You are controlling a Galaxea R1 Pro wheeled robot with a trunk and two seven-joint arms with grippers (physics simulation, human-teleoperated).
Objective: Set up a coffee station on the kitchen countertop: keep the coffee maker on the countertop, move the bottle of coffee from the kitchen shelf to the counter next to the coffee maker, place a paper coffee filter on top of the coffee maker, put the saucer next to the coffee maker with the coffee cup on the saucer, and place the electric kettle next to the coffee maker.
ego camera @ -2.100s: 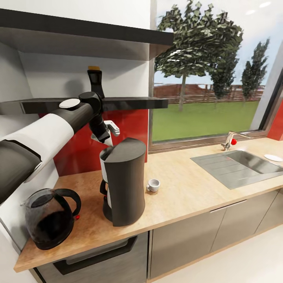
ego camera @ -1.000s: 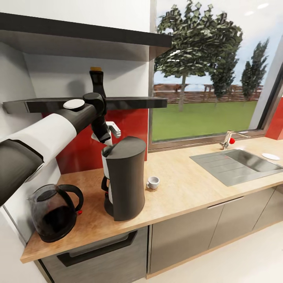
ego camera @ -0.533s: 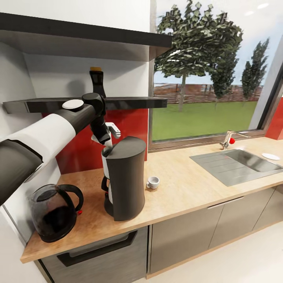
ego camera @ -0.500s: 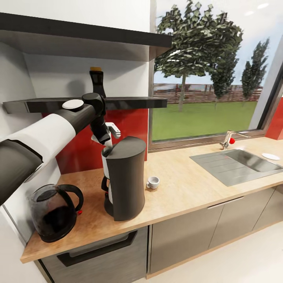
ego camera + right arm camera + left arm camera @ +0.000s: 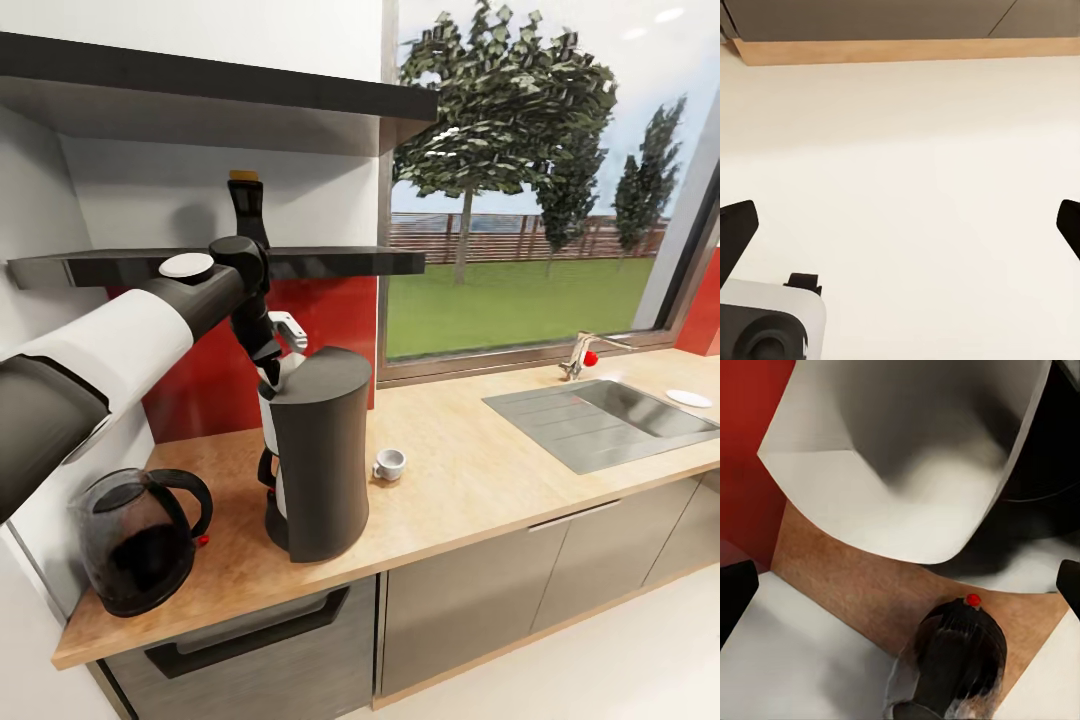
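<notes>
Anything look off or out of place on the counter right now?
Nothing is spilled or tipped. The coffee cup sits bare on the countertop, while the saucer lies far off beside the sink. The bottle of coffee is on the shelf.

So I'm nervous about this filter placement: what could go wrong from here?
1. The paper filter shows at the rear top edge of the coffee maker, partly hidden and not clearly centred; it may slide off behind.
2. The left claw hangs open close above that top; pulling away carelessly could drag the filter or nudge the machine.
</notes>
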